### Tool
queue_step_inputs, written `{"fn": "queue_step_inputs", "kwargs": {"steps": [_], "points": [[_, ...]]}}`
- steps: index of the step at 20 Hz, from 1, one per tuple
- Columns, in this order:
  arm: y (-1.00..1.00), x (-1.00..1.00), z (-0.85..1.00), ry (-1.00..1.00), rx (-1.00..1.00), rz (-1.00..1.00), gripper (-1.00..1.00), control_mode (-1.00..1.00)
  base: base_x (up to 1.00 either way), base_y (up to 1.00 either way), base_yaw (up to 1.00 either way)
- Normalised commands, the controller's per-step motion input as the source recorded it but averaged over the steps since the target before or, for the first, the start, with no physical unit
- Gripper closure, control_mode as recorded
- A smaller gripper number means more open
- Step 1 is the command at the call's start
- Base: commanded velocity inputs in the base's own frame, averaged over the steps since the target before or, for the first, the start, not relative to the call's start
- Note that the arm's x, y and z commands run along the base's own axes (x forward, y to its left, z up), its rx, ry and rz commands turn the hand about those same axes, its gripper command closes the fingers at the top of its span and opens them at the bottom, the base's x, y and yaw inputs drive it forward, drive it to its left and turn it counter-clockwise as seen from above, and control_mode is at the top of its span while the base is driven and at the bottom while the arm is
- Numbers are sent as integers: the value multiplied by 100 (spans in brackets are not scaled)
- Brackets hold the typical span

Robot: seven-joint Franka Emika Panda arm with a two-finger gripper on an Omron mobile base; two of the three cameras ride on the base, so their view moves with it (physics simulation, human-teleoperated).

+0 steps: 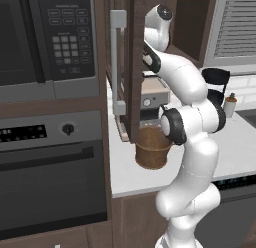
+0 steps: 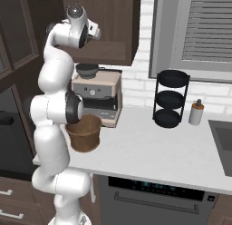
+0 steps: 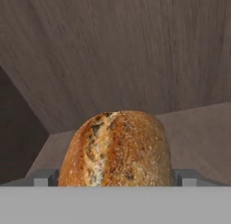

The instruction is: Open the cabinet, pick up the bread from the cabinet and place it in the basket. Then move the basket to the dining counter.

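The bread (image 3: 116, 148), a golden-brown crusty bun, lies on the shelf inside the cabinet (image 2: 118, 29). My gripper (image 3: 116, 178) is open, and its two grey fingertips (image 3: 45, 178) flank the bun at its sides. The cabinet's door (image 1: 134, 67) is swung open, edge-on to the left base view, with its grey bar handle (image 1: 118, 62) facing left. My arm reaches up into the cabinet, and the hand is hidden behind the door in the left base view. The brown basket (image 1: 152, 149) (image 2: 84, 132) stands empty on the white counter (image 2: 149, 151), below the cabinet.
A coffee machine (image 2: 97, 95) stands behind the basket. A black tiered rack (image 2: 170, 99) and a soap bottle (image 2: 195, 112) are further right, near the sink (image 2: 224, 138). A microwave (image 1: 45, 42) and an oven (image 1: 50, 177) fill the wall at left.
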Motion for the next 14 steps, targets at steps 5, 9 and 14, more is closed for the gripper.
{"fn": "queue_step_inputs", "kwargs": {"steps": [5, 9, 14], "points": [[-19, -96, 9, -11, 0, 0, 100, -100, 0, 0, 0], [-44, -100, 7, -11, 0, 0, 100, -100, 0, 0, 0], [-59, -100, 0, -15, -3, 0, 100, -100, 0, 0, 0]]}}
